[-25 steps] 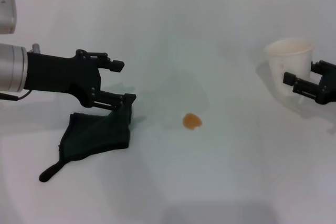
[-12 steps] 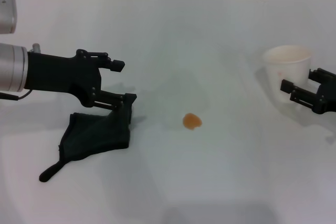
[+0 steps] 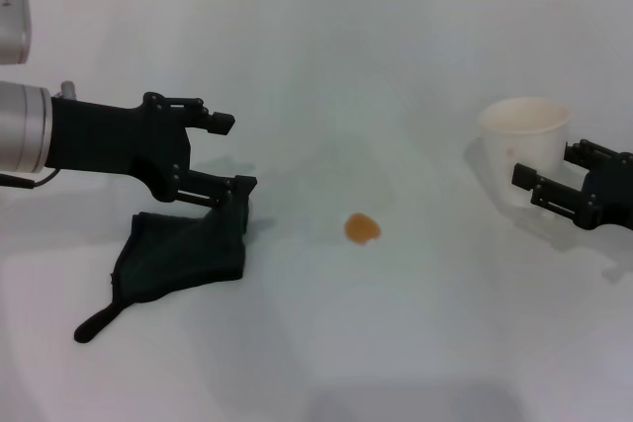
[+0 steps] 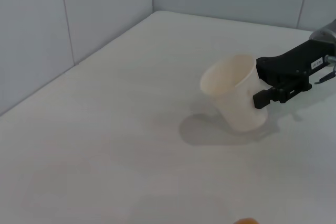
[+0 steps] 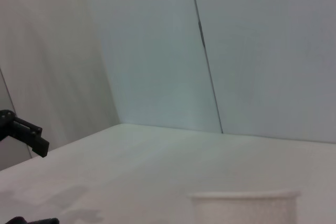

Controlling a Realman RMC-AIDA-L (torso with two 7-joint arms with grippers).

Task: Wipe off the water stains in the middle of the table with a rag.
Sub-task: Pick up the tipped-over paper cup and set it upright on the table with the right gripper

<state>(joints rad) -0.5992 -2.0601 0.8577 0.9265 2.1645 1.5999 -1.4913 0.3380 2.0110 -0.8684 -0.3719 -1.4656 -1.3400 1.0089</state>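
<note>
The rag (image 3: 178,256), a dark, soft, irregular cloth with a thin tail, is seen lying flat on the smooth white table (image 3: 326,56). The left gripper (image 3: 229,153) is held with fingers spread, the lower fingertip above the rag's top corner. A small oval orange-brown stain (image 3: 362,228) sits mid-table. The right gripper (image 3: 547,184) is positioned around a whitish cup (image 3: 522,145), whether clamped cannot be told.

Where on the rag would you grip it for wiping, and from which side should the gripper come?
Grip the rag's broad bunched body near its far edge, coming from above where the open left gripper hovers. The thin tail toward the robot would probably dangle and drag.
</note>
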